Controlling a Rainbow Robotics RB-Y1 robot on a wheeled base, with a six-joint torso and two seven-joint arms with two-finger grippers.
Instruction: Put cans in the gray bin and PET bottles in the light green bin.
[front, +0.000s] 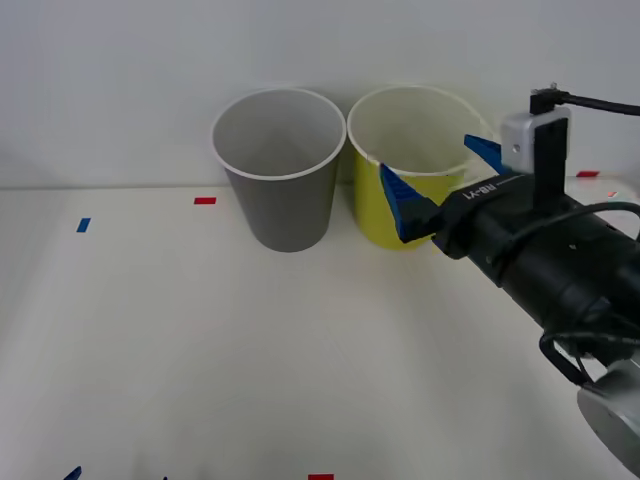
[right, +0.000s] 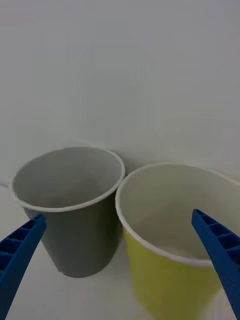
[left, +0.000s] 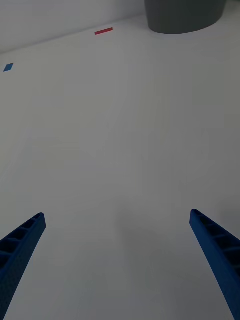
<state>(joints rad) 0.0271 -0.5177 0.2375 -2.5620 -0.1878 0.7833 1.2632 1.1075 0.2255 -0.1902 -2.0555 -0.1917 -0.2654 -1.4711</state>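
The right claw (front: 440, 182) hung with its blue ribbed fingers spread wide and nothing between them, one finger (front: 404, 203) in front of the wall of the tall tapered yellow-green bin with a white rim (front: 372, 212), the other near that bin's rim on the far side. The black arm behind the claw covered the bin's right flank and lower right edge. In the right wrist view the yellow-green bin (right: 160, 270) lay just ahead of the claw, its pale inside open, its base cut off by the picture's edge. Touching it or very nearly, beside it, stood the tall tapered gray bin with a white rim (front: 285, 205), empty as far as its shadowed bottom could be made out.

The left claw (left: 117, 225) was also spread and empty, low over the white worktop (left: 120, 130). Well ahead of it sat the gray bin's base (left: 182, 17), its upper part cut off. Small red tape (left: 103, 31) and blue tape (left: 8, 67) marks lay far ahead of that claw. The worktop between the left claw and the bins was bare.
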